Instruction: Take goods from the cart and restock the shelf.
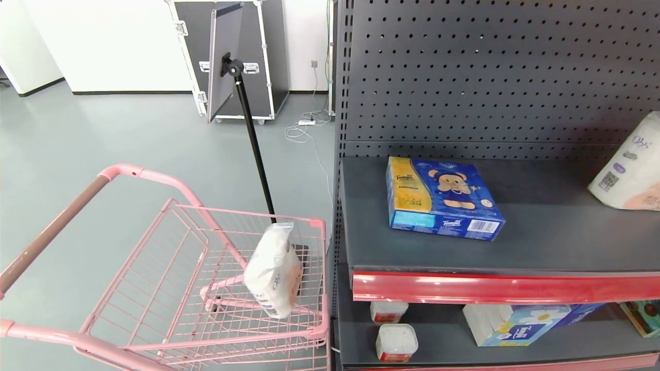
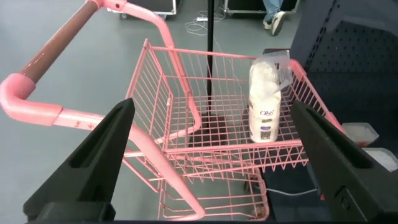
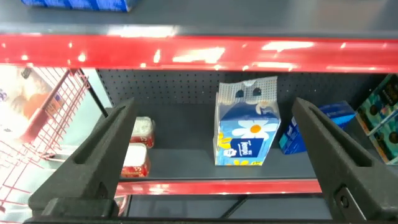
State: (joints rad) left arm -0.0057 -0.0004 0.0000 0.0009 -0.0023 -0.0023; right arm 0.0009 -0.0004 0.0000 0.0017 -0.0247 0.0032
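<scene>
A white tissue pack (image 1: 273, 270) leans upright against the shelf-side wall of the pink wire cart (image 1: 170, 288). In the left wrist view my left gripper (image 2: 211, 168) hangs open above the cart's handle end (image 2: 37, 106), with the same pack (image 2: 267, 102) well ahead of its fingers and nothing between them. My right gripper (image 3: 214, 165) is open and empty in front of the lower shelf, facing a blue flower-print tissue pack (image 3: 245, 124). On the upper shelf board (image 1: 541, 242) lies a blue tissue box (image 1: 443, 198).
A white roll pack (image 1: 631, 170) leans at the upper shelf's right end. The lower shelf holds small red-and-white tubs (image 1: 396, 342), tissue packs (image 1: 515, 322) and a green box (image 1: 642, 314). A red price rail (image 1: 505, 288) fronts the upper board. A black stand (image 1: 252, 134) rises behind the cart.
</scene>
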